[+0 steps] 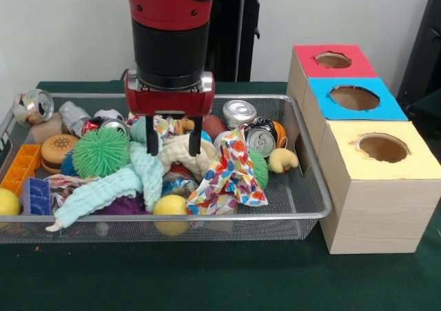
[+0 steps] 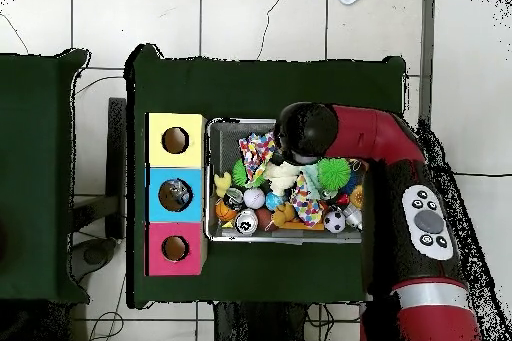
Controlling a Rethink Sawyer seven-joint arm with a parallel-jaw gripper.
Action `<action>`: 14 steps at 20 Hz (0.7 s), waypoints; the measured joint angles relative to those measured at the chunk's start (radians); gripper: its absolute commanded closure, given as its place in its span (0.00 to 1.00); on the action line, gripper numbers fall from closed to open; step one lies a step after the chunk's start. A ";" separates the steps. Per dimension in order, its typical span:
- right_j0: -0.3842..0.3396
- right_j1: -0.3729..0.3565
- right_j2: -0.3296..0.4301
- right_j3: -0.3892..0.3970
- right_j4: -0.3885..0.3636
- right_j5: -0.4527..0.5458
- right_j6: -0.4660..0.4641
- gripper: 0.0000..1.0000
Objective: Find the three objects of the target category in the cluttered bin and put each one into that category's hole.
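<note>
Front view: gripper [image 1: 174,145] open over bin [image 1: 303,207]

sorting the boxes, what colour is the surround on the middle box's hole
Bright blue surround, between the red and yellow ones; clearest in the front view.

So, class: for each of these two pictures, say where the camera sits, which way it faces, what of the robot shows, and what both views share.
Front view: across the table, facing the robot; red and black arm's lower part and open hand over the silver wire-mesh bin.
Overhead view: above, looking straight down; the arm reaches from the bottom, hiding the hand.
Shared: bin, blue-surround hole, spiky green ball.
</note>
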 measured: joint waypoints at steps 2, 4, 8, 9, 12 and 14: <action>0.004 -0.003 0.001 0.009 -0.002 0.000 0.000 0.00; 0.008 -0.002 0.001 0.011 -0.006 0.000 0.000 0.00; 0.027 0.025 -0.008 0.000 -0.047 0.000 0.000 0.00; 0.032 0.034 -0.010 -0.004 -0.056 0.000 0.000 0.00; 0.050 0.063 -0.017 -0.015 -0.090 0.000 0.000 0.00; 0.067 0.090 -0.025 -0.022 -0.115 0.000 0.000 0.00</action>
